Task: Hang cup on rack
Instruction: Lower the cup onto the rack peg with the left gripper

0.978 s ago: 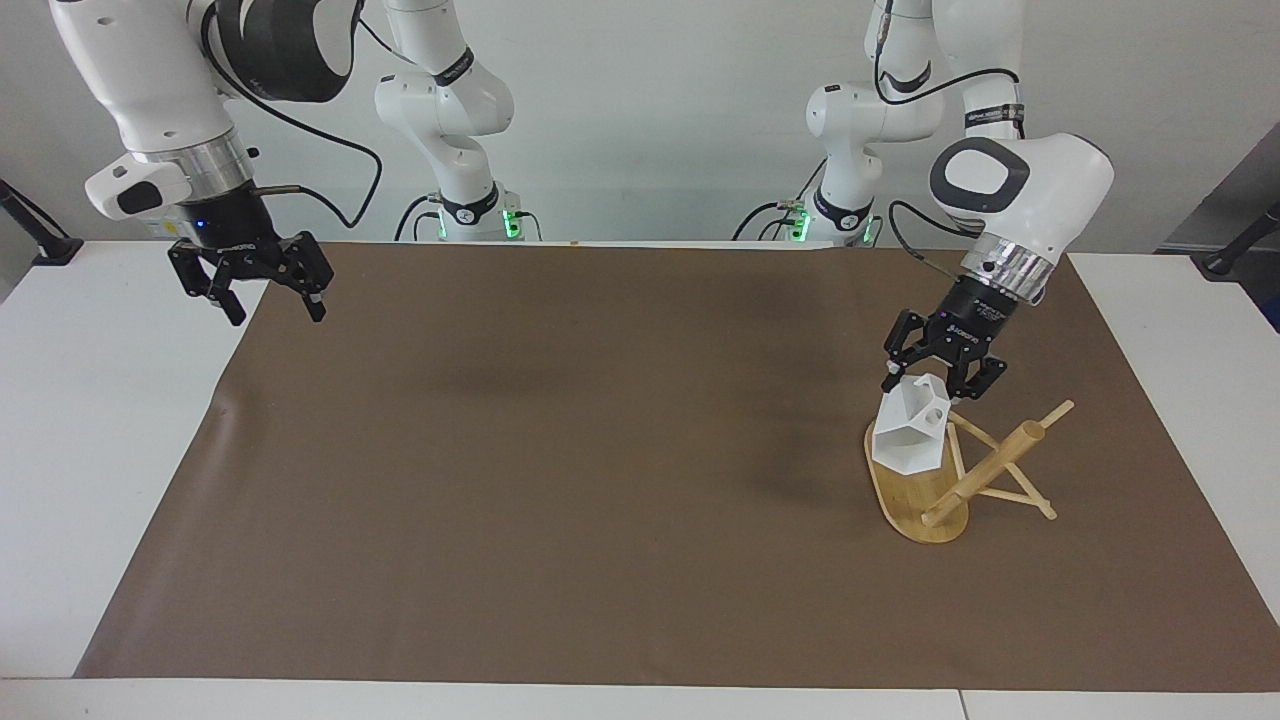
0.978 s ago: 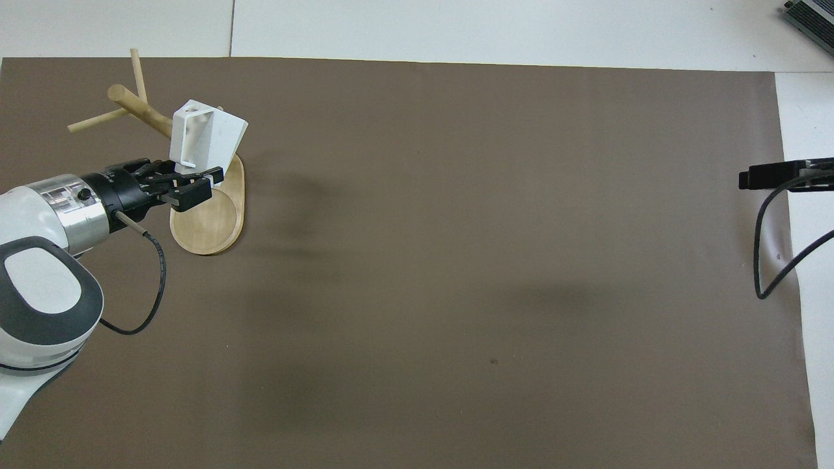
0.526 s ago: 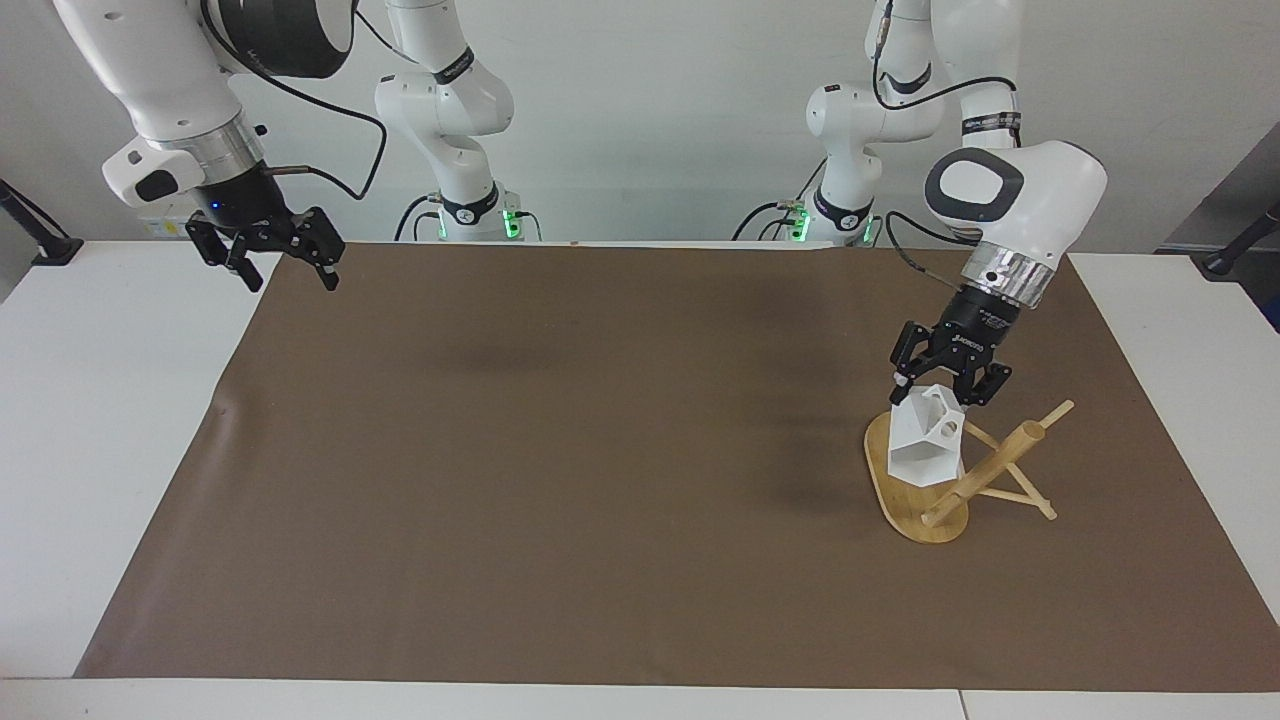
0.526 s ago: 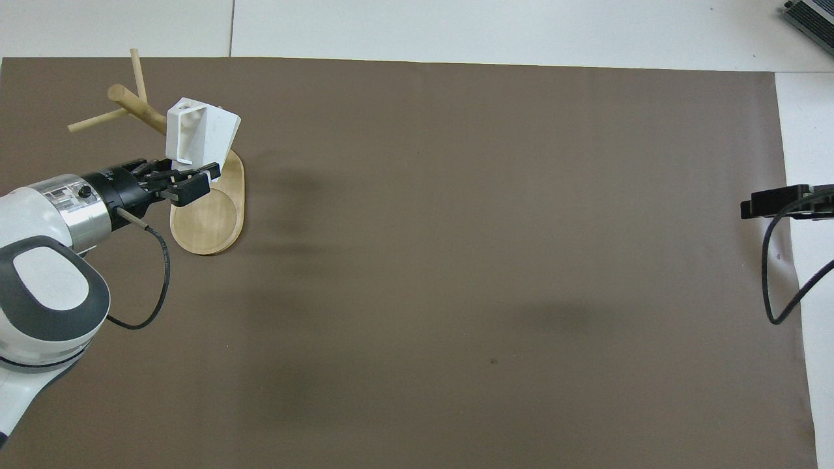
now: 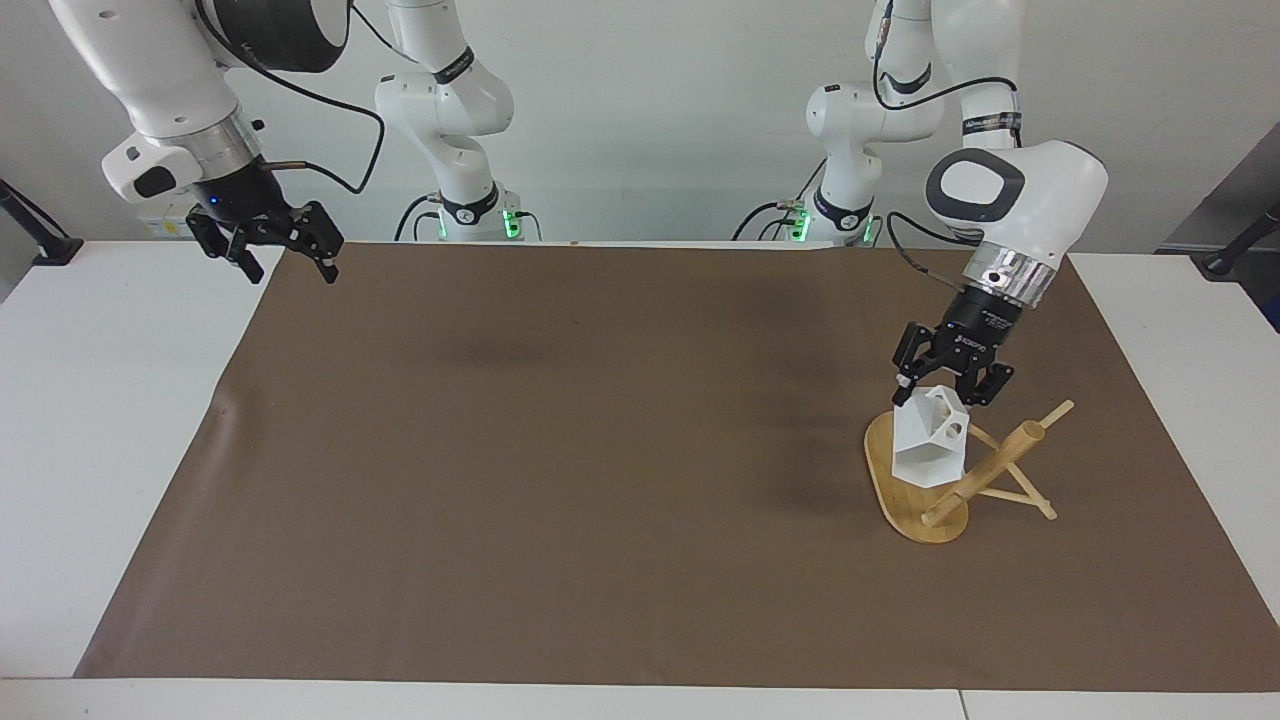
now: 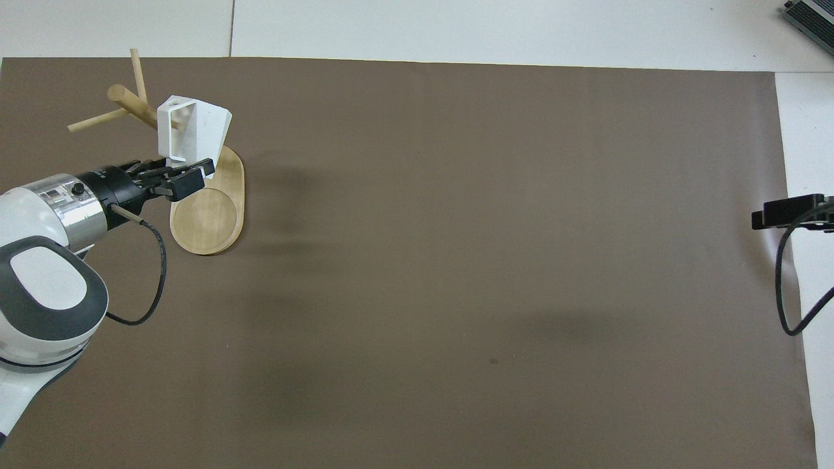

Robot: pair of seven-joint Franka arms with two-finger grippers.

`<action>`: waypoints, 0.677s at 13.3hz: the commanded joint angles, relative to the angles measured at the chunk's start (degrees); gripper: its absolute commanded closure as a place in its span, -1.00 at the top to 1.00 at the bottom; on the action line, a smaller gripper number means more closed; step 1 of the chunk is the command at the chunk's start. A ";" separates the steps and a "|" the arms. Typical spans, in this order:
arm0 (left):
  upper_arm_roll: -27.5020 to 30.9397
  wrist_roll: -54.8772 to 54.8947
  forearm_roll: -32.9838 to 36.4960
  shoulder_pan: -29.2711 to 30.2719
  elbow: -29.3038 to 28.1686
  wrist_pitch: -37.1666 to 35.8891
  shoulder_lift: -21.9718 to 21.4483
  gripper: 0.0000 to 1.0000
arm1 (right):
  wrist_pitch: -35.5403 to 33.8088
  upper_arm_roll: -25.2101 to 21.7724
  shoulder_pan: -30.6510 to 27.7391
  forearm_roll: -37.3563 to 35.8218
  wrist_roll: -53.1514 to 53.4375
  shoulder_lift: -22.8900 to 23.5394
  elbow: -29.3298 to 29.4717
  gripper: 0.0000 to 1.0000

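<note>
White cup (image 5: 930, 447) up in the air over the oval base of the rack (image 5: 905, 495), toward the left arm's end of the counter (image 5: 100, 420), and the left gripper (image 5: 938, 392) has its jaws still fairly wide apart, clamped on the cup. The lift and carry look done; the hang itself is not. The cup sits just beside the thick slanting post, and whether it touches a peg I cannot tell.

The cup is tilted: its faceted body tapers down toward the base, long axis running steeply up and down with a lean. The blocky handle with its round hole faces the pegs and the central post, which looks like the right way round for threading. What is left, by my reading: slide that hole over a thin peg, then let go.

Over at the other end, the right gripper (image 5: 270, 245) waits above the brown mat's (image 5: 560, 450) corner, jaws spread wide and empty.
</note>
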 commanded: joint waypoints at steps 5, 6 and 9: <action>0.22 -4.78 0.71 -0.56 -1.15 4.43 0.26 -1.00 | -0.27 -0.77 0.02 -1.49 1.33 -1.30 -1.61 1.00; 0.31 -5.74 0.71 -0.56 -1.15 4.61 0.26 -1.00 | -0.27 -0.77 0.02 -1.40 2.03 -1.30 -1.70 1.00; 0.31 -7.85 0.63 -0.65 -1.15 5.75 0.52 -1.00 | -0.62 -0.77 0.02 -1.40 5.38 -1.56 -1.79 1.00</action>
